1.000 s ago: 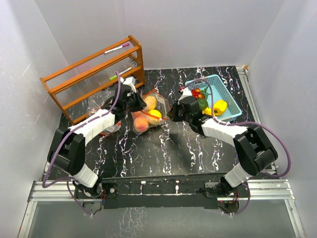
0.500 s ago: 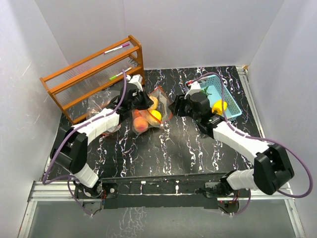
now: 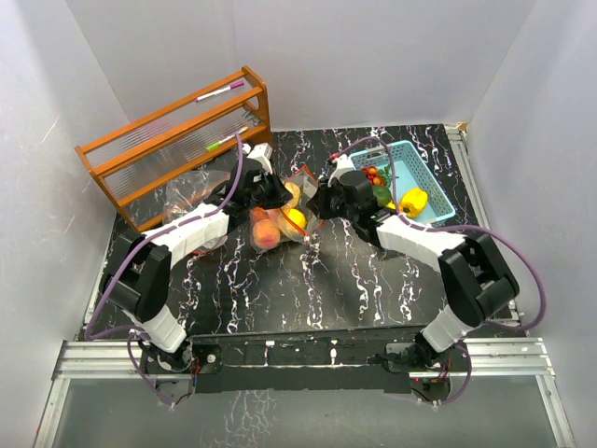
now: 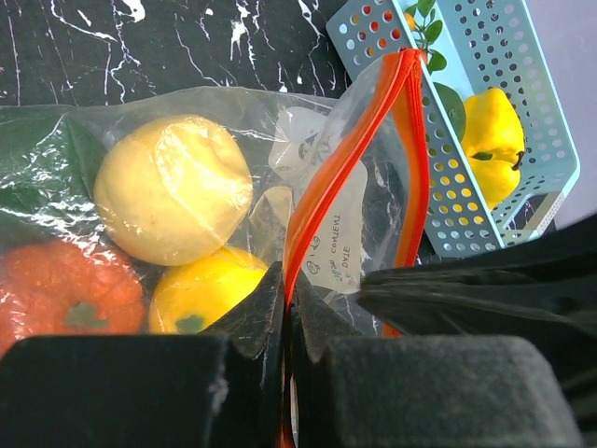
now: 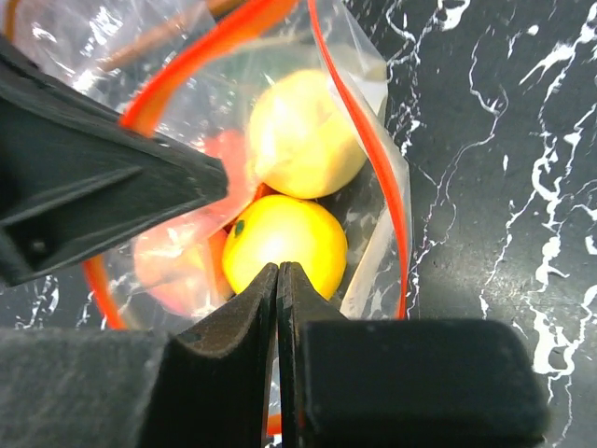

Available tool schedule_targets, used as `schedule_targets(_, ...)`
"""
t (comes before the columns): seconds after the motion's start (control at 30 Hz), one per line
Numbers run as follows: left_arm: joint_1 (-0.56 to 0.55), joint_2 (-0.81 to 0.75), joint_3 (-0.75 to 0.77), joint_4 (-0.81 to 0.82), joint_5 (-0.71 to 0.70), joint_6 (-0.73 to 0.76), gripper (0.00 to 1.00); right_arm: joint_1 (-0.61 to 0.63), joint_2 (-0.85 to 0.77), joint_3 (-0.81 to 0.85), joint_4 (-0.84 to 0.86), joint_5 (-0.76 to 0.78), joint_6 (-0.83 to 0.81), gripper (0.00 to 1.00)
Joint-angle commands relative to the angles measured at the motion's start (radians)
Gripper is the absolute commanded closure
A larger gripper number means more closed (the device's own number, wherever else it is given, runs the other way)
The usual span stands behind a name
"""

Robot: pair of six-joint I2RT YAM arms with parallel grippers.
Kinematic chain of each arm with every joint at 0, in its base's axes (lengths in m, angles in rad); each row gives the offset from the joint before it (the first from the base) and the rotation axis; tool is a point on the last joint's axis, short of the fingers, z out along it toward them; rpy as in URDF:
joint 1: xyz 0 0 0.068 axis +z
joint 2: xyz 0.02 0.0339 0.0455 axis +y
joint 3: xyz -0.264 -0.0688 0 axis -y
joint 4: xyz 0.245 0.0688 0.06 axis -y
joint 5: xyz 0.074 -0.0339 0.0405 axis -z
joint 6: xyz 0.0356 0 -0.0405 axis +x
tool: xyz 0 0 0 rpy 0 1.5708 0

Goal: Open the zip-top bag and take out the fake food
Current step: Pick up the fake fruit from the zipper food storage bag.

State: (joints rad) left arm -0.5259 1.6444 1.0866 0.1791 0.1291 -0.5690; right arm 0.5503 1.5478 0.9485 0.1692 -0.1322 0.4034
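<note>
Left hand [image 4: 287, 291] pinched shut on the zip-top bag [image 4: 347, 201] at its orange zip edge; right hand [image 5: 277, 280] shut but empty at the open mouth. Bag mouth gapes, bag on the dark surface [image 3: 354, 271]; fake food [image 5: 303, 135] inside it.

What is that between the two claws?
The bag, with fake food inside. The left gripper pinches a side of its orange-rimmed mouth; the right gripper holds nothing. The wrist views show it best.

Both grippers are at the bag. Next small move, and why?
Probably open the right gripper at the bag's mouth to take hold of the free lip: only the left gripper pinches a lip of the bag, its orange zip gapes only partly, and the fruit is inside.
</note>
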Motion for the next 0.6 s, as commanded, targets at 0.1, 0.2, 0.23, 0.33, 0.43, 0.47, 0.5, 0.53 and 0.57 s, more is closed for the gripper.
schedule_targets(0.1,-0.003,-0.050,0.000,0.004,0.010,0.002,1.00,0.002,0.143,0.062,0.180,-0.058,0.022,0.92)
schedule_targets(0.2,-0.002,-0.055,-0.016,0.011,0.020,-0.004,1.00,0.003,0.174,0.054,0.214,-0.093,0.046,0.88)
schedule_targets(0.23,-0.003,-0.060,-0.027,0.020,0.024,-0.006,1.00,0.004,0.179,0.047,0.230,-0.098,0.052,0.87)
schedule_targets(0.33,-0.003,-0.069,-0.075,0.065,0.021,-0.019,1.00,0.008,0.191,0.053,0.237,-0.094,0.054,0.86)
schedule_targets(0.43,-0.002,-0.057,-0.089,0.083,0.033,-0.020,1.00,0.017,0.192,0.053,0.242,-0.065,0.054,0.86)
schedule_targets(0.47,-0.002,-0.051,-0.090,0.087,0.038,-0.020,1.00,0.020,0.214,0.051,0.251,-0.060,0.054,0.86)
schedule_targets(0.5,-0.003,-0.047,-0.090,0.091,0.042,-0.020,1.00,0.023,0.226,0.050,0.261,-0.057,0.056,0.86)
schedule_targets(0.53,-0.002,-0.044,-0.092,0.094,0.045,-0.020,1.00,0.026,0.234,0.054,0.266,-0.059,0.060,0.86)
schedule_targets(0.57,-0.003,-0.044,-0.093,0.095,0.046,-0.019,1.00,0.030,0.242,0.058,0.266,-0.058,0.061,0.84)
